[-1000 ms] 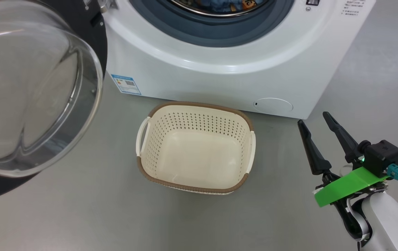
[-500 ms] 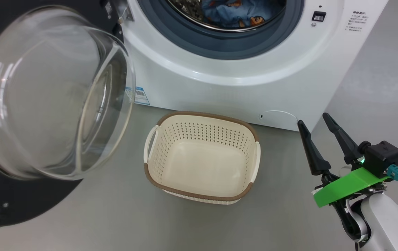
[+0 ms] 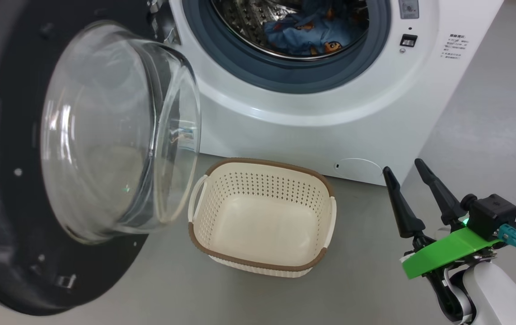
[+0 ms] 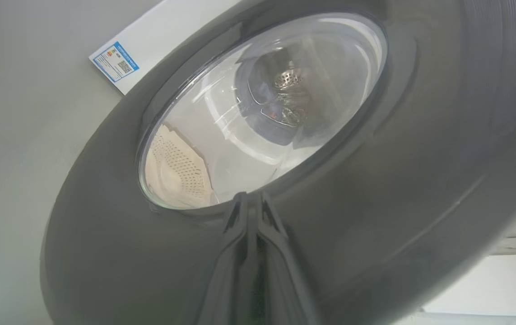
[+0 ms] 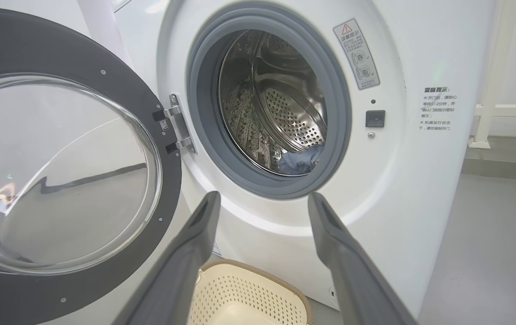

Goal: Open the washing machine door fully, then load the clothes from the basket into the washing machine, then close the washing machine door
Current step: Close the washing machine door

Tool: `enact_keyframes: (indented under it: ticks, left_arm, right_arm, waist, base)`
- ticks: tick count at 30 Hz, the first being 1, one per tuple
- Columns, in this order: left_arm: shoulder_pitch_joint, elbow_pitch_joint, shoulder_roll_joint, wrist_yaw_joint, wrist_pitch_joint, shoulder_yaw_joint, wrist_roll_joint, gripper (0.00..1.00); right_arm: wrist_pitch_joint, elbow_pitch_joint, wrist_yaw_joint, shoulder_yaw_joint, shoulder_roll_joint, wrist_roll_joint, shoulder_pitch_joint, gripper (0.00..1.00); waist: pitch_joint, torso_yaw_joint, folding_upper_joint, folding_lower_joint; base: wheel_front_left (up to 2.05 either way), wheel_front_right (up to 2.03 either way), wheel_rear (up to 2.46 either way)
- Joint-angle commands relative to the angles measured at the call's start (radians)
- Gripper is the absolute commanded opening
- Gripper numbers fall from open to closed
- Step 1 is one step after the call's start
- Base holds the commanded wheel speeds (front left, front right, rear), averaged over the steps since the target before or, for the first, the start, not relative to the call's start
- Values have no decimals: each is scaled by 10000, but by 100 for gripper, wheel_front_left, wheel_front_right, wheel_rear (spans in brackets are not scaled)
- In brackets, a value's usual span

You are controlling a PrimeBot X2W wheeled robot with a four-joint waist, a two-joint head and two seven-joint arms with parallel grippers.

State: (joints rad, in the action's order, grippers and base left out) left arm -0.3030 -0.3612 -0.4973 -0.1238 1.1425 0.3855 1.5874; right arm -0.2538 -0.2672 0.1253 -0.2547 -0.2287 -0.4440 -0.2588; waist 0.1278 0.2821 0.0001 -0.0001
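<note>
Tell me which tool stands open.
The right tool, fingers spread wide near the basket; the left tool has its fingers shut together at the washing machine door.

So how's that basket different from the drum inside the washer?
The basket is cream plastic with a brown rim; the drum is shiny steel. The basket is empty; the drum holds blue printed clothes. The basket opens upward on the floor; the drum faces out sideways. Both are dotted with holes.

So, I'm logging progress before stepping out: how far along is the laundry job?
Done: the basket is empty and the clothes lie inside the washing machine. In hand: the shut left gripper sits at the washing machine door, apparently to push. Left: closing that open door. The right gripper hangs open, idle.
</note>
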Motion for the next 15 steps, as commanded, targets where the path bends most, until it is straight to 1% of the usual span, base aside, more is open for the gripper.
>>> enact_keyframes:
  ticks: [1, 7, 11, 15]
  left_arm:
    - [-44, 546, -349, -55, 278, 212, 227, 0]
    - [253, 1706, -19, 315, 729, -86, 468, 0]
    - [398, 2474, 154, 555, 1084, -298, 691, 0]
    - [470, 3180, 315, 843, 1223, -443, 810, 0]
  right_arm:
    - [-80, 262, 54, -141, -12, -129, 30, 100]
    - [-80, 333, 54, -125, 114, -159, 38, 100]
    - [-80, 377, 54, -61, 192, -141, 60, 100]
    - [-80, 432, 54, 34, 282, -115, 123, 100]
  waist:
    - [-44, -62, -1, 1]
    - [-74, -425, -1, 1]
    - [-48, -786, -1, 1]
    - [-16, -1222, -1, 1]
  base:
    - [0, 0, 0]
    - [0, 0, 0]
    - [0, 0, 0]
    - [0, 0, 0]
